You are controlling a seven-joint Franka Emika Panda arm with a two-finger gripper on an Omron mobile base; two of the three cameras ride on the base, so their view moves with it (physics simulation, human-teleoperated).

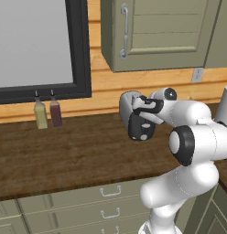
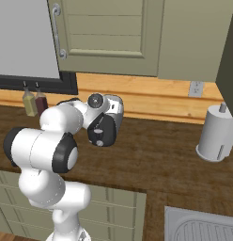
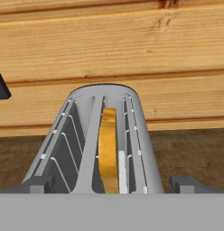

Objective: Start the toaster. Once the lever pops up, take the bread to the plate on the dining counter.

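Toaster [image 1: 130, 106] noted toward the back edge of the wooden worktop [image 1: 74, 151], close to the plank wall. Its black end panel faces the front edge, with the lever [image 1: 145, 129] seen low on that panel.

Bread [image 3: 108, 149] is seated upright in one slot, a golden-edged slice seen from above in the hand view, flanked by the grey wire guides. The neighbouring slot looks vacant (part of it is cut off at the frame's bottom).

Tool [image 3: 112, 184] is held just above the near end of the toaster, looking along the slots. Its two dark tips are spread wide, one to either side of the toaster body, and nothing is pinched between them. In the base views the hand is largely masked by the arm's own wrist and by the toaster.

Step judged in hand: waiting over the started toaster for the lever to pop up. The slice sits in the slot and the lever is down, so toasting seems to have been triggered but not finished; this cannot be confirmed.

Next move, as judged: the tool is to wait for the lever to pop up, then grasp the bread. A finger must land squarely on the small knob, since it could slip off sideways.

Two bottles [image 1: 48, 114] stand at the back edge, under the window frame; a paper towel roll [image 2: 216, 132] stands farther along.
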